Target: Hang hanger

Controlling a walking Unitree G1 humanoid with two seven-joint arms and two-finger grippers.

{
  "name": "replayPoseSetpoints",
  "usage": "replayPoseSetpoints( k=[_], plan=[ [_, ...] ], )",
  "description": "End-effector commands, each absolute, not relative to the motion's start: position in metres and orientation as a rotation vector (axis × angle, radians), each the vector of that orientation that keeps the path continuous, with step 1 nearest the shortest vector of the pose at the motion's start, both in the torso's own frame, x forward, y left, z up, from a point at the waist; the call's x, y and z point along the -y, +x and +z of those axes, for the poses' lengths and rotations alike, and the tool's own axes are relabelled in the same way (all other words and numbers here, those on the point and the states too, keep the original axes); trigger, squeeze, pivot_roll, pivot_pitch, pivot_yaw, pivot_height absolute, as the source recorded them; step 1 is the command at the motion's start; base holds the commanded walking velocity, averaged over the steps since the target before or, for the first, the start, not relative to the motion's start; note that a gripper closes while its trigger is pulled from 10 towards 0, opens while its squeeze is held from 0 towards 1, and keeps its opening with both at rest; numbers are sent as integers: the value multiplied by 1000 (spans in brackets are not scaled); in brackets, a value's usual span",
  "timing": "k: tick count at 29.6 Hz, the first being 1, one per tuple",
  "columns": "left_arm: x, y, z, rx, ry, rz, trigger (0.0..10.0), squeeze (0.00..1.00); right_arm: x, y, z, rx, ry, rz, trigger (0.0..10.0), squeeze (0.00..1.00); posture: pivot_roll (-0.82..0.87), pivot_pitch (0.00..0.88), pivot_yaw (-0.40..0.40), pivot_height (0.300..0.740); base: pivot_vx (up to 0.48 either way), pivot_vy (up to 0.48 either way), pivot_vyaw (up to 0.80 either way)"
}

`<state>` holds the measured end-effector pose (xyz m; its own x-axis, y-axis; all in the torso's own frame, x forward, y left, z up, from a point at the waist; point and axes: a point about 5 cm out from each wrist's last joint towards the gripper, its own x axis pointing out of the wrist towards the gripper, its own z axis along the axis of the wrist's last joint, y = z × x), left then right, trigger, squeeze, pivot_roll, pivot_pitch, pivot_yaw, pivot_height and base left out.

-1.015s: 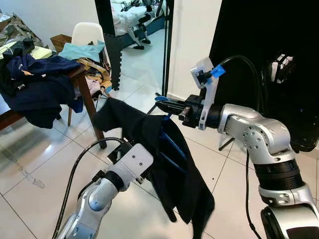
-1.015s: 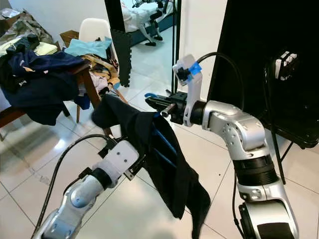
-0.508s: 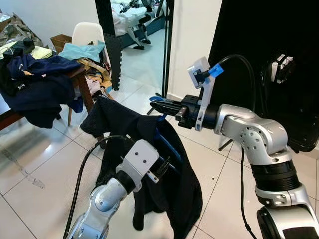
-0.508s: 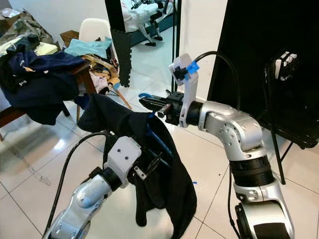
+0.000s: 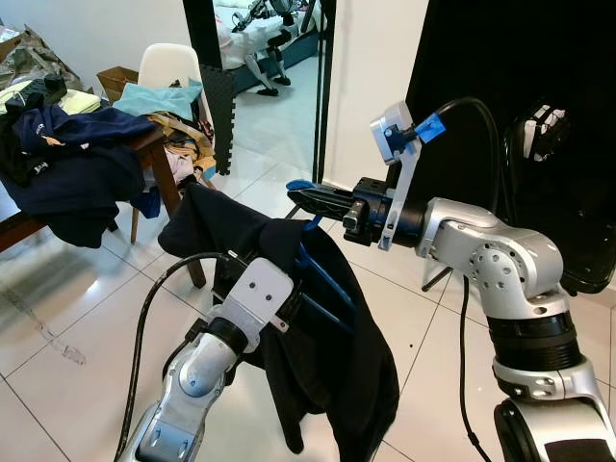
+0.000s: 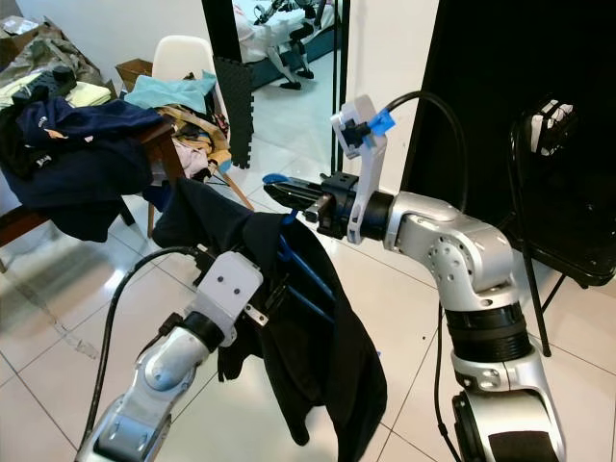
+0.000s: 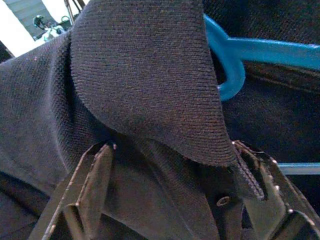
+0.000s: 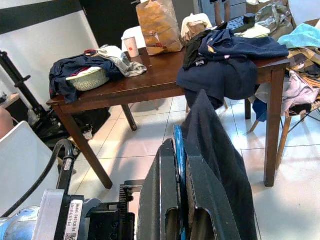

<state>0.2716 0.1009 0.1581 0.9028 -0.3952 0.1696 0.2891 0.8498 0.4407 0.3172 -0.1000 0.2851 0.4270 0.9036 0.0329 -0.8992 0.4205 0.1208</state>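
Observation:
A black polo shirt (image 5: 342,361) hangs on a blue hanger (image 5: 325,280) in mid air in front of me. My right gripper (image 5: 300,195) is shut on the hanger's blue hook (image 8: 178,146) and holds it up from the right. My left gripper (image 7: 175,192) is pushed into the shirt just below the collar (image 7: 150,85). Its fingers (image 7: 92,182) stand open with the dark fabric between them. The blue hanger's neck (image 7: 227,65) shows beside the collar.
A wooden table (image 5: 152,144) piled with clothes stands at the left, with a white chair (image 5: 166,65) of clothes behind it. A black mirror frame (image 5: 206,58) stands at the back. A black panel (image 5: 500,58) on a stand is at the right. White floor tiles (image 5: 67,318) lie below.
My left gripper has moved up and in towards the shirt's collar. The shirt's lower part has swung and hangs differently. My right gripper still holds the hook, shifted only a little.

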Motion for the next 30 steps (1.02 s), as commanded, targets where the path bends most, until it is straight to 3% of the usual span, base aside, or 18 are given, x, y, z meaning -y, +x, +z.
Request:
replayPoseSetpoints(
  k=[1,21,30],
  plan=[
    [-115,278,159,259,453,-305,0,0,100,310,300,34,136,1165,0,0,-71,66,-4,740,0,0,0],
    [-137,289,193,379,539,-212,0,0,105,314,284,-55,82,1095,0,0,-69,66,-2,740,0,0,0],
    [-155,291,204,399,582,-157,0,0,110,305,245,-248,-104,1095,0,0,-68,64,0,740,0,0,0]
  ],
)
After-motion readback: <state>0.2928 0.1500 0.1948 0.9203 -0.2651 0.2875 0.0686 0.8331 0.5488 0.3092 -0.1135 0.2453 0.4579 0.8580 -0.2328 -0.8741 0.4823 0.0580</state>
